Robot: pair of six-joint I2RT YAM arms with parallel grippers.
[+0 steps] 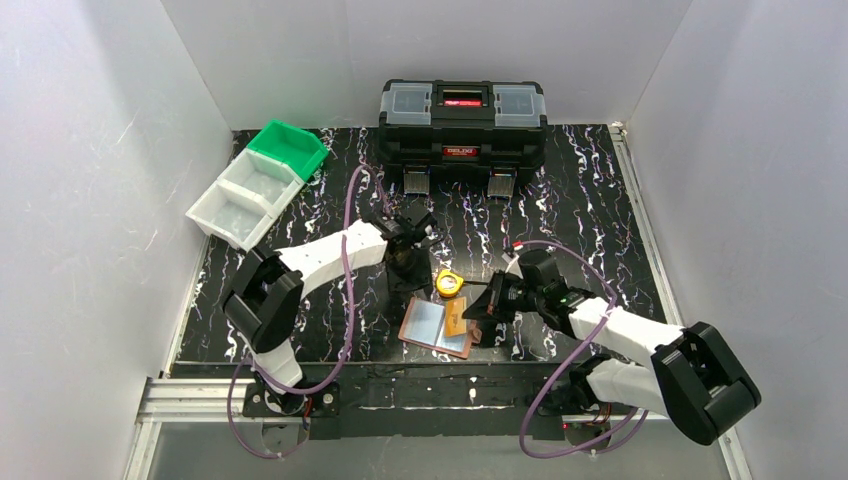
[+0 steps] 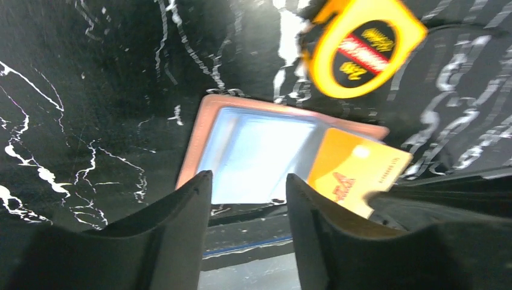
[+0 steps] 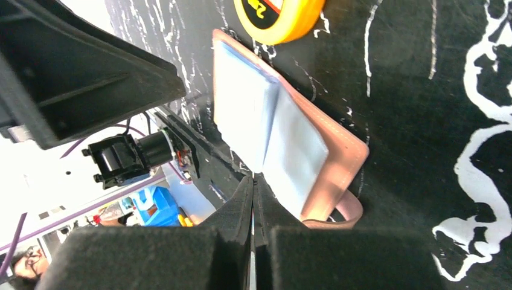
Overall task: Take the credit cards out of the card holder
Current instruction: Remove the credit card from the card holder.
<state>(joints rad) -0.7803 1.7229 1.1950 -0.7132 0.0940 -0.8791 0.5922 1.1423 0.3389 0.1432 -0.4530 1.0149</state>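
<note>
1. Left wrist view: the left claw is held apart, and the opened card holder is seen ahead of it on the worktop.
2. The right claw is clamped on a gold-tan credit card.

Left wrist view: tape measure blurred, cut by the upper edge; lower-right corner of gold card hidden behind right gripper. Top view: card holder right side covered.

R hand pinching card edge-on | card holder open | tape measure beyond
</note>
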